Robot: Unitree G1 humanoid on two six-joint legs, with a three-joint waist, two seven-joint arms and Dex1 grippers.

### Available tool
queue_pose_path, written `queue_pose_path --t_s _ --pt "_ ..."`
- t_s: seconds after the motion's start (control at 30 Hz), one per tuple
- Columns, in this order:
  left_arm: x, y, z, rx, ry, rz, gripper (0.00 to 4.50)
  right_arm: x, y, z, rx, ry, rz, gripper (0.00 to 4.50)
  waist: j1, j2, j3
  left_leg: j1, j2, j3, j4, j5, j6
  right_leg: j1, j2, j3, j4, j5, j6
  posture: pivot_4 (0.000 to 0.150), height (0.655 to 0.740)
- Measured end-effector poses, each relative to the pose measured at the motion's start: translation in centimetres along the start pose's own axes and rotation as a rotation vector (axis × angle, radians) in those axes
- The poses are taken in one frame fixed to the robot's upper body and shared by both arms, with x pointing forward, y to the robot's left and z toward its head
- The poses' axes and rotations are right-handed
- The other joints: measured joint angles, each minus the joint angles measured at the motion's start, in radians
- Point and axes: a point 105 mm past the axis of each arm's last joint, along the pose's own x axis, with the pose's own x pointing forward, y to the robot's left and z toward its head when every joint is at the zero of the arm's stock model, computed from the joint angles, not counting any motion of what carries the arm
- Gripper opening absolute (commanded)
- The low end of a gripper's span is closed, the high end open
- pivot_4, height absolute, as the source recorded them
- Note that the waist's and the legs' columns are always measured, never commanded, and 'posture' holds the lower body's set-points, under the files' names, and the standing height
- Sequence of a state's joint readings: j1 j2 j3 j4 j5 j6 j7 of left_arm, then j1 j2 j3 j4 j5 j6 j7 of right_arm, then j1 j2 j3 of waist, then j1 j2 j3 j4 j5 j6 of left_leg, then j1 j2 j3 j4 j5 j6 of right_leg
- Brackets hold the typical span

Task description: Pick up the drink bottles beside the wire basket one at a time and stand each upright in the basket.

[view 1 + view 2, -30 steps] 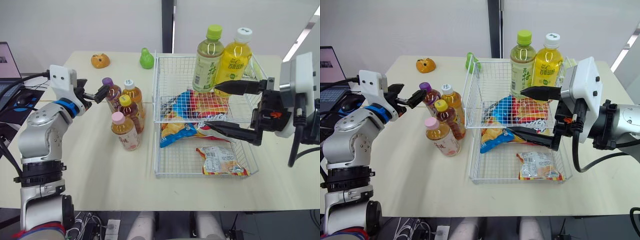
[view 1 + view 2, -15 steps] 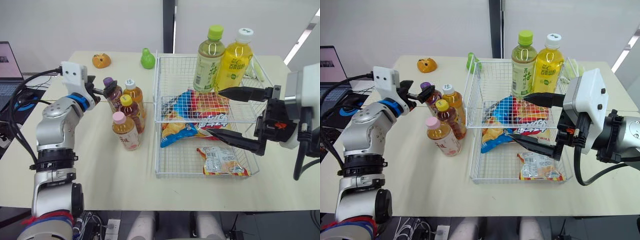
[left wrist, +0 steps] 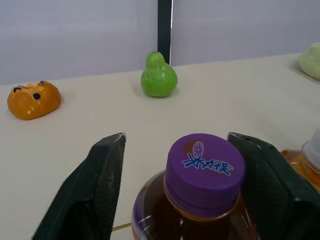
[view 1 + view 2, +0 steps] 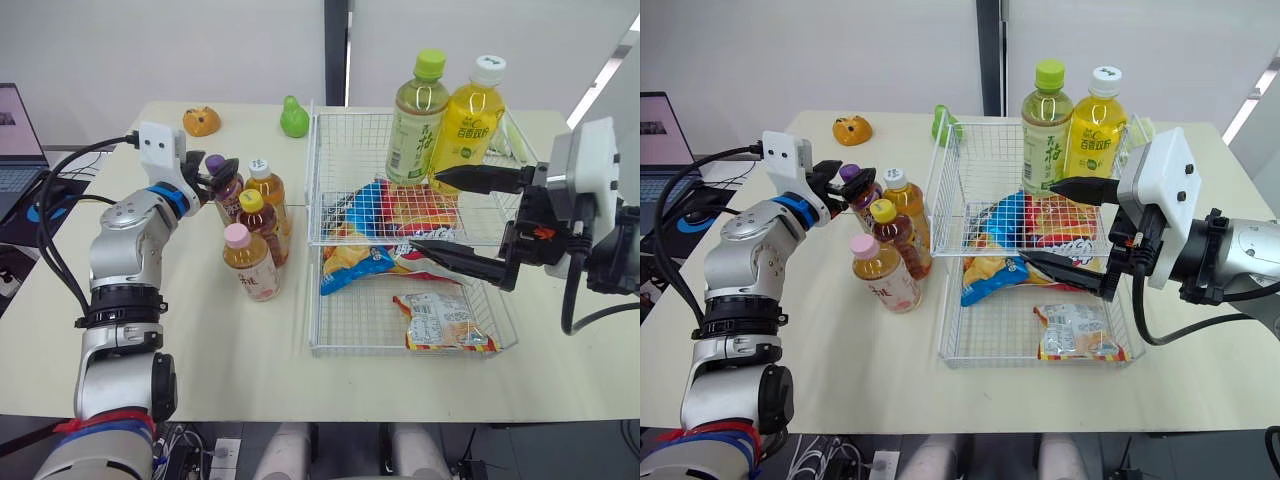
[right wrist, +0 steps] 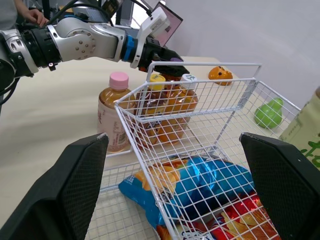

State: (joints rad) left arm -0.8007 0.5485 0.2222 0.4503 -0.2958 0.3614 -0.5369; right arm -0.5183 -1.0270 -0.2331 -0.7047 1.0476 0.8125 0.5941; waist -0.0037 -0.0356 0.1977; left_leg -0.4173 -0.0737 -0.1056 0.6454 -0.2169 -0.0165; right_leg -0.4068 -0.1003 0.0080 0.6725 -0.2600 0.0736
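Left gripper (image 3: 176,136): jaws wide, straddling the cap and neck of the purple-cap bottle (image 3: 205,165). One pad (image 3: 97,190) has a clear gap to the cap. The other sits just beside it; can't tell if it touches. The bottle is upright.

Three more bottles are bunched just past those jaws on the basket side, all upright on the table (image 4: 200,340):
- white-cap bottle (image 4: 266,188), right beside the purple one
- yellow-cap bottle (image 4: 258,222), in front of those two
- pink-cap bottle (image 4: 248,265), nearest the table's front edge

All four are outside the wire basket (image 4: 313,290), close to its left wall.

Straight ahead of the left jaws, well apart from them: a green pear (image 3: 158,77) and an orange bun toy (image 3: 33,99).

Right gripper (image 4: 425,212): jaws wide, nothing between them, hanging over the middle of the basket. Under and between those jaws lie a blue snack bag (image 4: 352,262) and a red snack bag (image 4: 400,205). A third snack bag (image 4: 438,320) lies flat in the basket's front end, on the near side of the lower finger.

Already in the basket: green-cap bottle (image 4: 417,118) and yellow bottle (image 4: 468,118), both upright at the far end, side by side and touching. They're just past the right gripper's upper finger, whose tip sits near the yellow bottle's base.
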Motion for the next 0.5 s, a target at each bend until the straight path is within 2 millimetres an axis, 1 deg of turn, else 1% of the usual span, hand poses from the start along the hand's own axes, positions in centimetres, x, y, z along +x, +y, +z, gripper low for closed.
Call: queue_pose_path --t_s 0.03,0.1,0.27,0.43,0.5 --pt "0.0 -0.1 0.0 -0.002 0.0 -0.004 1.89 0.0 0.0 0.0 -0.001 -0.001 0.001 4.5 0.0 0.0 0.0 0.0 0.0 0.0 0.0 0.0 0.0 0.0 0.0 0.0 0.0 0.0 0.0 0.15 0.74" --pt "0.0 -0.1 0.0 -0.003 0.0 -0.006 1.37 0.0 0.1 0.0 -0.003 -0.001 0.003 4.5 0.0 0.0 0.0 0.0 0.0 0.0 0.0 0.0 0.0 0.0 0.0 0.0 0.0 0.0 0.0 0.15 0.74" --pt "-0.2 -0.2 0.0 -0.002 -0.001 -0.012 1.37 0.0 0.2 0.0 -0.007 0.001 0.001 4.5 0.0 0.0 0.0 0.0 0.0 0.0 0.0 0.0 0.0 0.0 0.0 0.0 0.0 0.0 0.0 0.15 0.74" --pt "-1.9 0.5 0.3 0.02 0.027 -0.012 1.37 -0.5 -0.1 -0.1 -0.015 0.015 -0.016 4.5 -0.005 0.0 0.0 -0.001 0.0 0.0 0.0 0.0 0.0 -0.001 0.0 0.001 0.0 0.0 0.0 0.15 0.74" --pt "-2.8 1.1 1.0 0.041 0.044 -0.014 1.37 -1.2 -0.8 0.3 -0.024 0.021 -0.038 4.5 -0.005 -0.001 0.001 -0.001 0.0 0.0 0.0 0.0 0.0 -0.002 0.001 0.0 0.0 0.0 0.0 0.15 0.74"
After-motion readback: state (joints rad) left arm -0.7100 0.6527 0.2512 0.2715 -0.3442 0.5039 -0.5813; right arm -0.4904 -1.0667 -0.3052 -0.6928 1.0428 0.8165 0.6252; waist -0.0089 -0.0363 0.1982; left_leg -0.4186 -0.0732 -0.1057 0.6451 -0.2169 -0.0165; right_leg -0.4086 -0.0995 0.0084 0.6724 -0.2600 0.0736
